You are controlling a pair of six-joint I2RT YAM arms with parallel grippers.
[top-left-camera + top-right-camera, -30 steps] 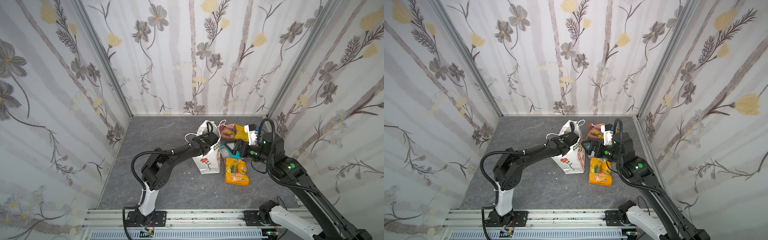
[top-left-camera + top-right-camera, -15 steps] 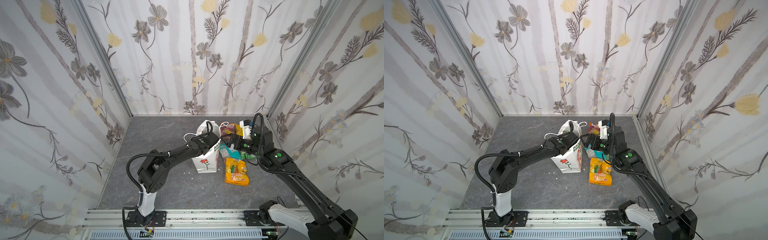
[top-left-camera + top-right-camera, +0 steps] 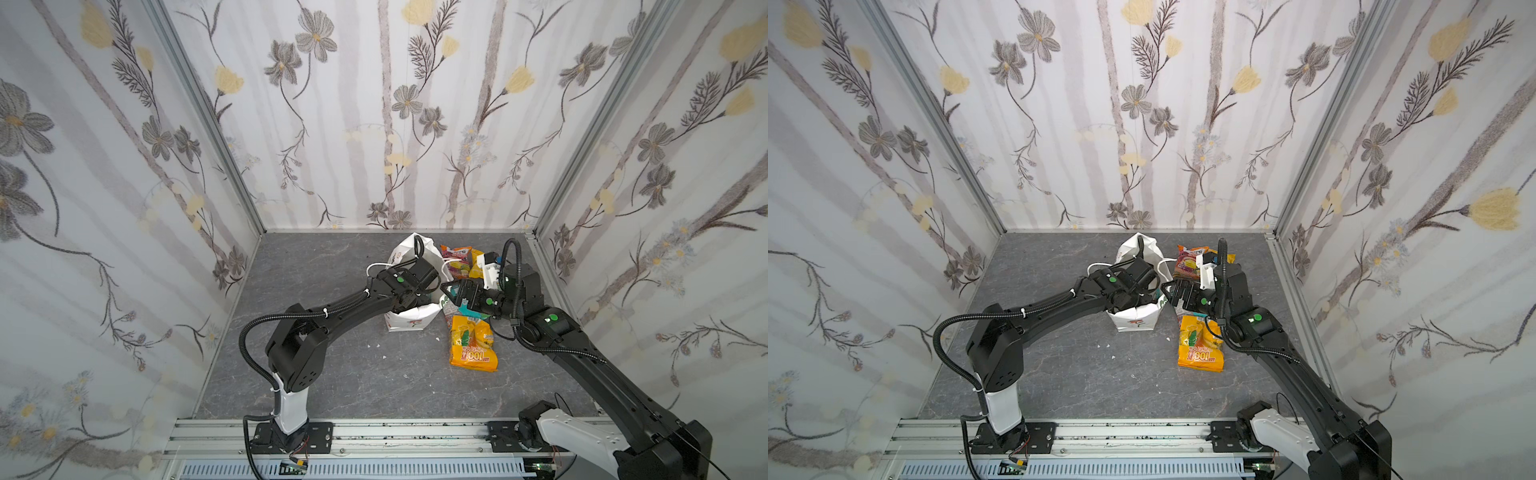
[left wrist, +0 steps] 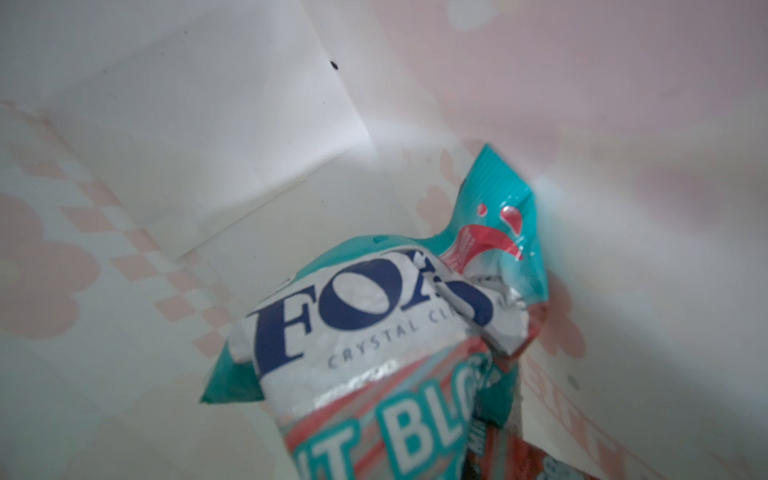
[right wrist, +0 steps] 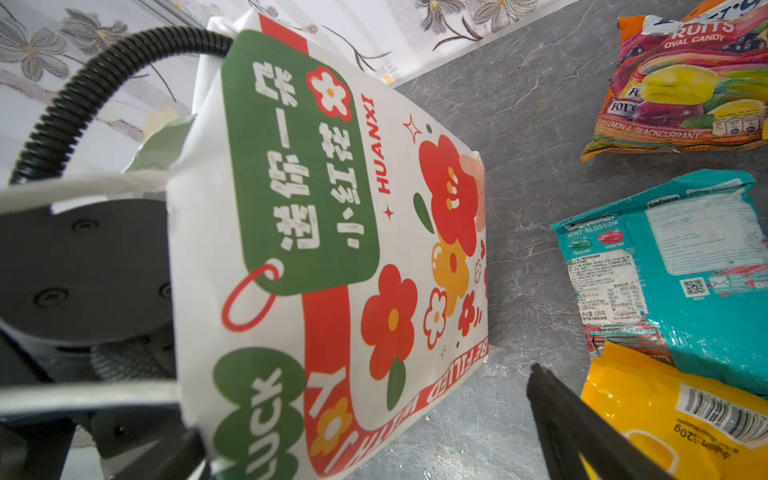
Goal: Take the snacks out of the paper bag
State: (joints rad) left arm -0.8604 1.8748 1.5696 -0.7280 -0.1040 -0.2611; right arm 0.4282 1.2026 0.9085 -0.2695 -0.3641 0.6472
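The white paper bag (image 3: 409,322) (image 3: 1133,321) stands mid-table, its flower-printed side filling the right wrist view (image 5: 332,208). My left gripper (image 3: 417,291) reaches down into the bag's mouth, fingertips hidden. In the left wrist view a light teal and red snack packet (image 4: 374,324) sits close before the camera inside the bag, and the gripper is shut on it. My right gripper (image 3: 451,289) (image 5: 365,415) stands open against the bag's right side. Outside lie the orange "100" packet (image 3: 471,343) (image 5: 685,424), a teal packet (image 5: 685,257) and an orange-pink packet (image 3: 457,255) (image 5: 681,83).
The packets lie in a row between the bag and the right wall. Flowered walls close in the grey table (image 3: 332,374) on three sides. The bag's white cord handle (image 3: 376,266) loops over the left arm. A metal rail (image 3: 415,436) runs along the front edge.
My right gripper has barely moved, staying at the bag's side. The left gripper has stayed inside the bag, shut.
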